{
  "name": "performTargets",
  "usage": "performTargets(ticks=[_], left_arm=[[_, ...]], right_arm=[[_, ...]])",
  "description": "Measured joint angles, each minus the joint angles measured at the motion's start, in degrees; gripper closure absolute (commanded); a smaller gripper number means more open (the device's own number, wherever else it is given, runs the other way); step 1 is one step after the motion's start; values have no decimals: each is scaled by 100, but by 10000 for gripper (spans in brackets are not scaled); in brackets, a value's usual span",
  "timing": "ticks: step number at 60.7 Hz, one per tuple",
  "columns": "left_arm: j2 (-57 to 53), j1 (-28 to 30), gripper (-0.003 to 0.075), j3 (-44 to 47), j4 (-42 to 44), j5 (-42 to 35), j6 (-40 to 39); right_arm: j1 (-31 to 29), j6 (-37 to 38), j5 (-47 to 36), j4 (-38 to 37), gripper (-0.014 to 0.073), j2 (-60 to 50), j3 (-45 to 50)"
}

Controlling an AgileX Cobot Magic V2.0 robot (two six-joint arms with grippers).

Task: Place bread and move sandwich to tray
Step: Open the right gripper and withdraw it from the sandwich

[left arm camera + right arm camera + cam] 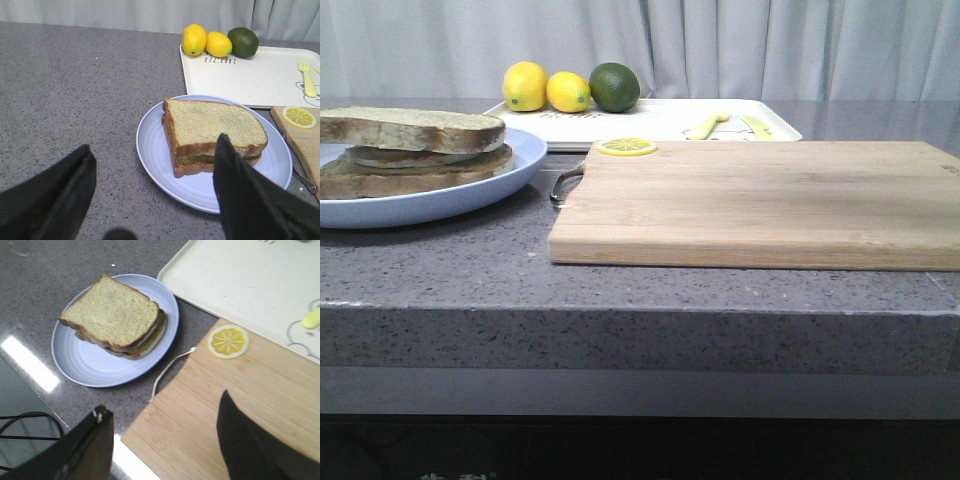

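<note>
The sandwich (415,150) lies on a round light-blue plate (470,195) at the table's left. It is two brown-crusted slices with filling between them. No loose bread slice is in view. The white tray (660,120) lies behind it at the back. My left gripper (154,141) is open and empty, above the table at the plate's near rim (155,155), short of the sandwich (212,125). My right gripper (164,401) is open and empty over the cutting board's corner. Neither gripper shows in the front view.
A wooden cutting board (760,200) with a metal handle fills the middle and right, a lemon slice (626,147) on its far left corner. Two lemons (525,86) and a lime (614,87) sit on the tray's back left, yellow cutlery (710,125) on its right.
</note>
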Motion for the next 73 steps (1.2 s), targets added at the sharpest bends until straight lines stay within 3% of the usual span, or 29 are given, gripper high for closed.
performTargets(ticks=[19,37,56,73], left_arm=[[0,0,227,0,0,0,0],[0,0,227,0,51,26,0],[314,0,227,-497,413,1224,2],[1771,0,227,-1516,426,2494,24]], right_arm=[[0,-247,-534,-283,130,-2182,1917],[0,-349,-1134,-292,130,-3476,3477],[0,-349,-1265,-292,130,-3828,3687],[0,-352,-1265,-292,130,-3828,3687]])
